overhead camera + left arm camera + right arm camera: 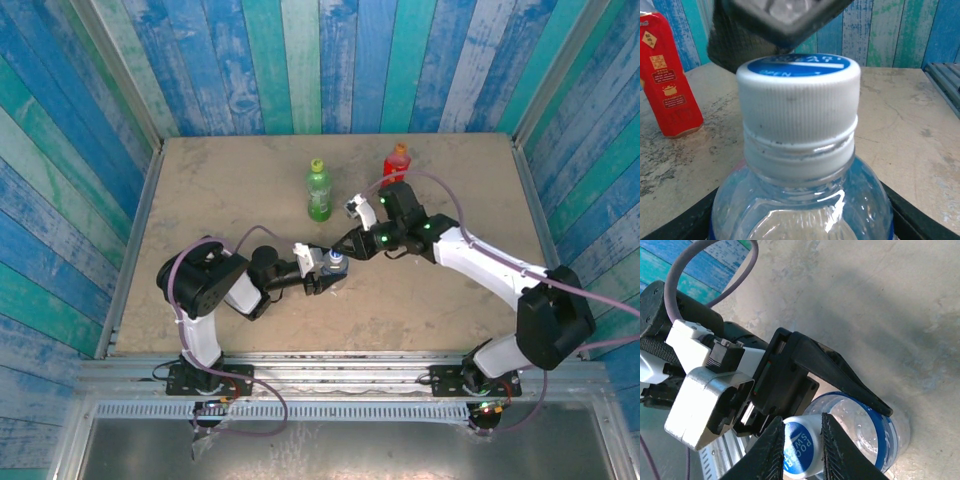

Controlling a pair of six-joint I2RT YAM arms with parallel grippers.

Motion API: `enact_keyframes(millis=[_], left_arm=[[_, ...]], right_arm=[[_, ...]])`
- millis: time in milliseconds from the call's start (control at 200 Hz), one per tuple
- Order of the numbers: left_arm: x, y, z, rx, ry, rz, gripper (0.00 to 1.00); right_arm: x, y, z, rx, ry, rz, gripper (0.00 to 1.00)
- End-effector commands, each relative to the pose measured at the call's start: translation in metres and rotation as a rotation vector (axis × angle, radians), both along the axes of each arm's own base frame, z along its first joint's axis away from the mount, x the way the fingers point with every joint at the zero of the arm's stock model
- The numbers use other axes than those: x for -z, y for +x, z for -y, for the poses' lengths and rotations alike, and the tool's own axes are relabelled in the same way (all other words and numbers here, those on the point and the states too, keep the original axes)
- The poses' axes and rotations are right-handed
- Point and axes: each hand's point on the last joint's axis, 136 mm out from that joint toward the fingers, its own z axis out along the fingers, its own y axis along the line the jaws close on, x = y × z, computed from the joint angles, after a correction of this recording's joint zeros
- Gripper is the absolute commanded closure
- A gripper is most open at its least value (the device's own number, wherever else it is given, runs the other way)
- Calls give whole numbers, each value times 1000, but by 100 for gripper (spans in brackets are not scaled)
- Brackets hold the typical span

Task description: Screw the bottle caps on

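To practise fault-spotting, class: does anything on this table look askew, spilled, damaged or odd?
Nothing stands out. The green bottle and red bottle stand upright, capped; the clear bottle, cap on, is held in the left end effector. No spill or damage shows.

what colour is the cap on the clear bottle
The cap is white with a blue printed top; left wrist view shows it best.

Blue-topped white cap point(798, 95), clr bottle point(800, 205)

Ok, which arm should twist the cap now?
Right. The right gripper is just above the cap, while the left gripper holds the bottle by its body, so it serves as the anchor.
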Motion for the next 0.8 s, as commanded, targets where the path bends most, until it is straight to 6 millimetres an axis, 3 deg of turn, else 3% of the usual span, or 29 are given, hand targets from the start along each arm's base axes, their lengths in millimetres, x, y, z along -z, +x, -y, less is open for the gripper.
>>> enact_keyframes(millis=[0, 175, 330, 576, 651, 796], left_arm=[[-10, 0, 0, -4, -5, 14, 38], [-11, -1, -1, -6, -8, 16, 38], [-12, -1, -2, -12, -10, 19, 38], [-11, -7, 1, -18, 46, 84, 38], [-8, -11, 7, -13, 103, 124, 38], [-8, -23, 16, 19, 183, 213, 38]], right_arm=[[2, -31, 0, -74, 58, -65, 75], [5, -46, 7, -82, 78, -74, 74], [-9, -50, 12, -86, 93, -3, 72], [-22, -50, 35, -154, -50, 281, 37], [-27, -57, 46, -234, -119, 425, 31], [-29, -70, 66, -389, -305, 682, 30]])
